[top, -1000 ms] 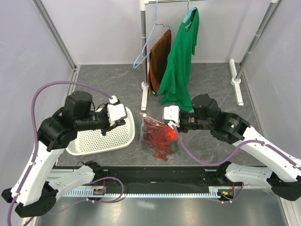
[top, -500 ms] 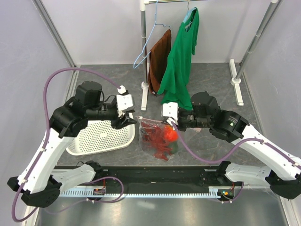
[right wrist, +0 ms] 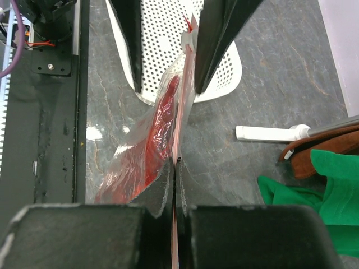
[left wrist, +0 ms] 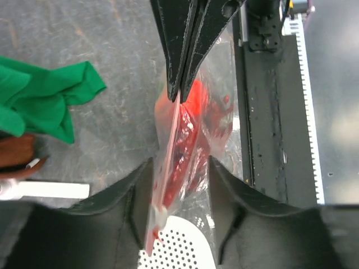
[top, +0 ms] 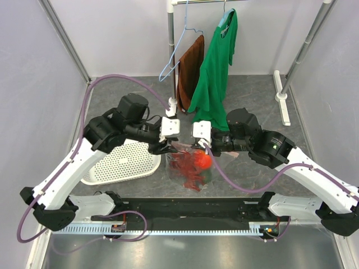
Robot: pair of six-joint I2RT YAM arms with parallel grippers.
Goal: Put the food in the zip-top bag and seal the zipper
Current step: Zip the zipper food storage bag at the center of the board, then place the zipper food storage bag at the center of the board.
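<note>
You have a grey stone-patterned table (top: 252, 95) between pale walls. At the far side a rack (top: 171, 61) carries a green shirt (top: 216, 73) and a brown cloth (top: 189, 70) on a blue hanger (top: 175, 56). A black rail (top: 185, 207) runs along the near edge.

The bag (top: 182, 157) stands in the middle of the table, just right of the white basket (top: 120, 162). Its left end reaches over the basket rim. The food (top: 193, 166) is inside the bag, and you see it as a red mass through the clear plastic. A round bright red piece lies on the right part of it.

The zipper (right wrist: 182, 106) is on top and runs as a thin pink line from one arm to the other. Near its left end there is a small white clip (left wrist: 159, 214).

Your right gripper (right wrist: 175, 168) is closed and pinches the right end of the zipper between its fingertips.

Your left gripper (left wrist: 179, 168) is open. One finger stands on each side of the zipper's left end, beside the white clip. In the left wrist view you see that the fingers are not closed on the plastic, so this gripper holds nothing.

The two grippers face each other along the bag.
</note>
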